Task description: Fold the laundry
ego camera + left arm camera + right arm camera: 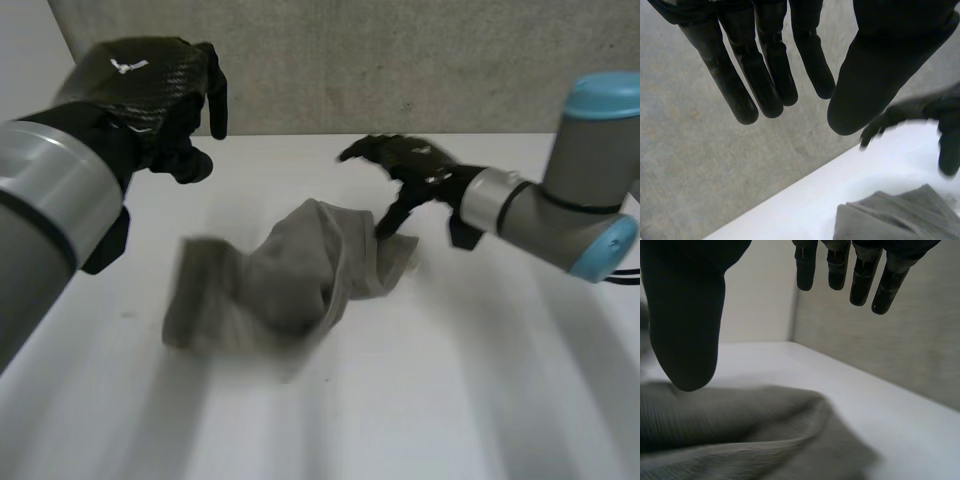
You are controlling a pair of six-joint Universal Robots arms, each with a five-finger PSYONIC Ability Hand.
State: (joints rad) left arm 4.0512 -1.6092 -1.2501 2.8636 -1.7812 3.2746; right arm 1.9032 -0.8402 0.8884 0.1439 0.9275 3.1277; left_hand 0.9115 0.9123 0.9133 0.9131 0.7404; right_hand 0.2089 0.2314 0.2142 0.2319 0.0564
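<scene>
One bench [480,400], white, carries one cloth [290,275]. The cloth is grey and ribbed, and lies crumpled in a heap near the bench's middle, with its rumpled folds raised into a hump at the far side.

Two arms reach over the bench. The left arm [40,200] comes in nearest, and its hand [150,95] is raised above the bench, to the left of the cloth and well apart from it. In the left wrist view this hand [767,75] has straight fingers spread beside the thumb and holds nothing. The cloth [900,217] lies below and beyond the fingertips. One small white mark [130,66] sits on the back of the left hand, too small to read.

The right arm [570,210] comes from the right side. Its hand [415,165] hangs over the far right edge of the cloth, with the fingers stretched out and the thumb pointing down. In the right wrist view the fingers hang loose and apart from the thumb [685,315], with nothing between them. The thumb tip is at the cloth's [740,440] upper fold, and I cannot tell whether it touches.

Behind the bench stands one grey wall [400,60].
</scene>
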